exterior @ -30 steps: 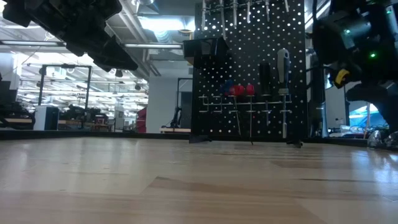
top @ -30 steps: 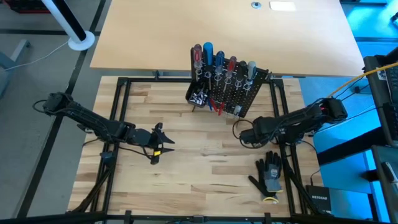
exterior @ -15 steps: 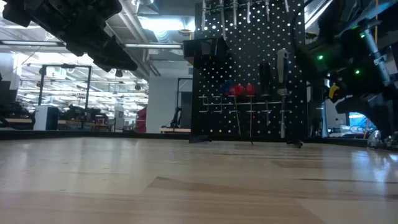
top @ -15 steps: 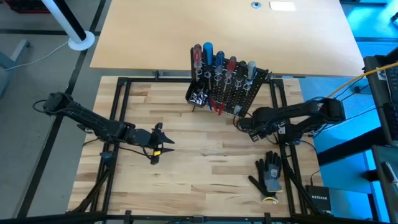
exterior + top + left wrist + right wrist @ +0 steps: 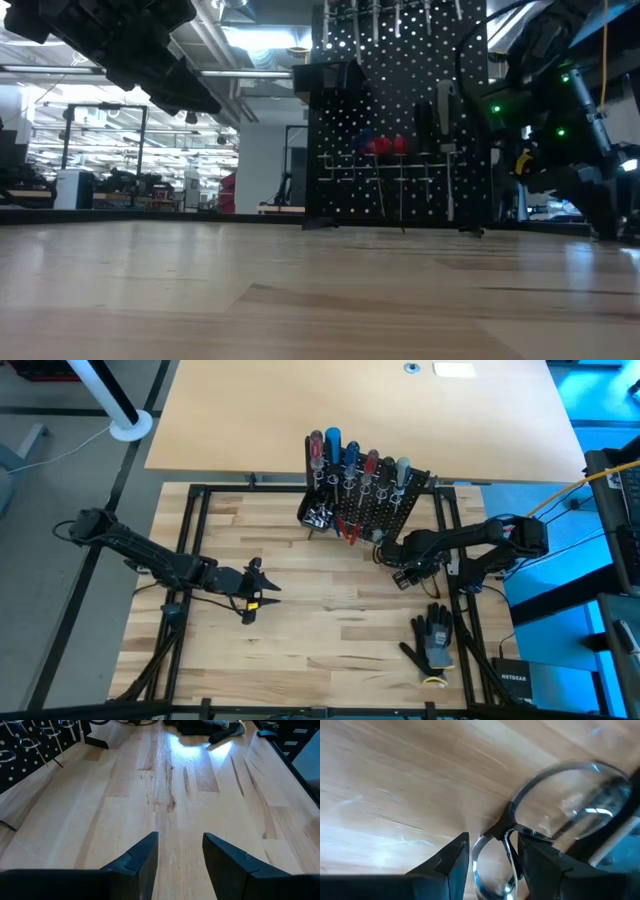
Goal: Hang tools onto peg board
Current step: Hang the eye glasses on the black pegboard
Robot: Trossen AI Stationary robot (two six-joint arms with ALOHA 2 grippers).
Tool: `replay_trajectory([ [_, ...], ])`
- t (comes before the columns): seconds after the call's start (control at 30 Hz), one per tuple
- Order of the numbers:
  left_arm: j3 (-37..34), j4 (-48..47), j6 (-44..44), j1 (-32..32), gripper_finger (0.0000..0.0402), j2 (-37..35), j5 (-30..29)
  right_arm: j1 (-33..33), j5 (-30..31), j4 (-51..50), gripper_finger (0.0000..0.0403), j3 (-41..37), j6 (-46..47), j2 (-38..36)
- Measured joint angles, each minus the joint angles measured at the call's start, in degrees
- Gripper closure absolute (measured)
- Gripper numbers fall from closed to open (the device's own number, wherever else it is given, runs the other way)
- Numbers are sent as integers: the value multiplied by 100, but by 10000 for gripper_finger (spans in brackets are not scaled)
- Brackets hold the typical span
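Note:
The black peg board point(image 5: 365, 500) stands at the table's far middle. Red- and blue-handled tools point(image 5: 345, 460) hang in its wire rings, and the board also shows in the low view point(image 5: 400, 120). My right gripper point(image 5: 400, 567) points steeply down just off the board's near right corner. It is open over a pair of clear safety glasses point(image 5: 570, 800) that lie on the wood, with a finger on either side of their bridge. My left gripper point(image 5: 180, 855) waits open over bare wood at the table's left point(image 5: 255, 585). My right gripper comes from above, its fingers point(image 5: 455, 860) astride the glasses' bridge point(image 5: 502, 832). The glasses lie flat on the table. I cannot tell whether either finger touches the frame.
A black-and-grey work glove point(image 5: 432, 640) lies near the table's right front corner. A black metal frame point(image 5: 195, 530) runs along the table's sides. Bare wood lies between the two arms.
My right gripper has swung toward the peg board's near right corner and sunk toward the table, tipping to point more steeply down.

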Motion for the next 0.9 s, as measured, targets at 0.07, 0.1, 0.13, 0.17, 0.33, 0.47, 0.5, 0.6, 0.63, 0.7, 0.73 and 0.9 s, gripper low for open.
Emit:
replay_trajectory([
  [0.07,0,9,-2,0,256,0,0,2,-102,151,238,-21,-22,-2],
  [0.1,0,7,-2,0,256,0,0,2,-111,187,238,-25,-25,-2],
  [0.13,0,7,-2,0,256,0,0,26,-114,234,238,-26,-28,-2],
  [0.17,0,8,-5,0,256,0,-1,74,-116,297,238,-26,-28,-2],
  [0.33,0,9,-15,0,256,0,0,456,-266,583,238,-26,-8,-2],
  [0.47,0,9,-24,0,256,0,0,825,-322,562,251,-24,284,-2],
  [0.5,0,7,-26,0,256,0,0,933,-334,567,257,-24,351,-2],
  [0.6,0,9,-27,0,256,0,0,1283,-406,661,281,-24,513,-2],
  [0.63,0,7,-28,0,256,0,0,1406,-403,706,290,-21,568,-2],
  [0.7,0,9,-26,0,256,0,0,1647,-399,777,310,18,644,-2],
  [0.73,0,9,-26,0,256,0,0,1776,-392,819,320,53,707,-2],
  [0.9,0,9,-26,0,256,0,0,2414,-98,869,365,335,986,-2],
])
